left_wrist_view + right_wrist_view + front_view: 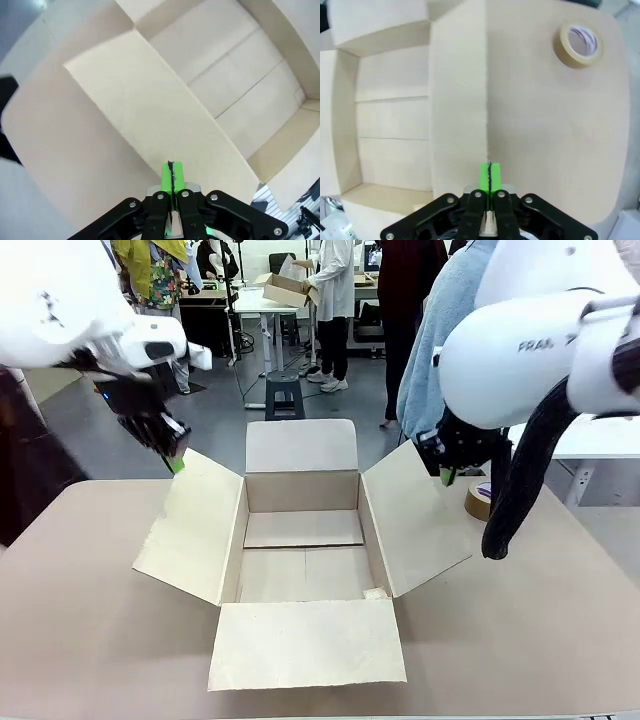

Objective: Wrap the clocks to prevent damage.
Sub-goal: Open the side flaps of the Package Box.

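Progress: wrapping not begun, by my reading; every step is left. The brown cardboard box (300, 490) sits mid-table on the tan tabletop (80, 620), four flaps spread, mouth up, floor bare. Its long axis appears to run from the robot's side toward the far side. Above the left flap's far corner hangs the left gripper (176, 462), and by the right flap the right gripper (447, 477); both are pinched closed on nothing. The beige tape roll (479, 500) lies flat near the right flap. Where the clocks are: cannot tell.
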Robot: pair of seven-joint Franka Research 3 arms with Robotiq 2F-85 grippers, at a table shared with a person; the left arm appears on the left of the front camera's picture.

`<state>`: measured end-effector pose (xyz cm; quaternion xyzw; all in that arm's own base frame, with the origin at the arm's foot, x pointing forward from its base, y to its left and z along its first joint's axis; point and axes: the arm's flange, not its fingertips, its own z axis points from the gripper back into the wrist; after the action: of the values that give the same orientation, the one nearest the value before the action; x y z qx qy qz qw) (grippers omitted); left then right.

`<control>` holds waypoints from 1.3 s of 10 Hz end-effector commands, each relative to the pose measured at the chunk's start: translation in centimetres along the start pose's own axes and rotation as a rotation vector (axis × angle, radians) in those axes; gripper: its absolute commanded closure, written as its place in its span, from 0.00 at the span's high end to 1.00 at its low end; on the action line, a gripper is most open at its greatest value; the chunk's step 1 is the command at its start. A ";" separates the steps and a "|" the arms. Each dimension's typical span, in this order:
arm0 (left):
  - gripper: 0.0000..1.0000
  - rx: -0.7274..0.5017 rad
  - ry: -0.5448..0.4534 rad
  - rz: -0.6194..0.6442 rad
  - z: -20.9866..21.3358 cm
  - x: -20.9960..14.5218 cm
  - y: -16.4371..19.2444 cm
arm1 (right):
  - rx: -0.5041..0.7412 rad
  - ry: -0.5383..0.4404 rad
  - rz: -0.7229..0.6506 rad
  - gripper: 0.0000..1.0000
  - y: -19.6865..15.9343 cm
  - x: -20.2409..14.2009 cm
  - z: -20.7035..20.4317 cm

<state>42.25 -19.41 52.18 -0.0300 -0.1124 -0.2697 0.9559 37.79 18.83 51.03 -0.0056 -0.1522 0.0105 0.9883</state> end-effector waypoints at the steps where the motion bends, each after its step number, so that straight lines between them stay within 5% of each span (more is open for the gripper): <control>1: 0.00 -0.036 0.000 -0.010 1.2 0.9 -0.1 | 0.021 0.066 0.009 0.01 1.4 1.3 0.5; 2: 0.00 0.000 0.000 0.000 0.0 0.0 0.0 | 0.000 0.000 0.000 0.01 0.0 0.0 0.0; 7: 0.00 -0.021 0.003 0.000 -0.1 0.3 0.1 | 0.000 0.011 -0.013 0.01 1.2 0.0 0.5; 8: 0.00 0.015 -0.019 0.144 -0.2 0.7 -0.2 | -0.022 0.015 -0.023 0.01 2.6 -0.1 0.3; 13: 0.00 0.157 0.040 0.337 -3.1 2.7 -2.1 | -0.126 0.032 -0.052 0.01 7.1 -0.4 -4.2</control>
<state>42.65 -22.04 50.75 0.0087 -0.1209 -0.1165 0.9858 36.93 25.33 47.59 -0.0459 -0.1292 -0.0089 0.9905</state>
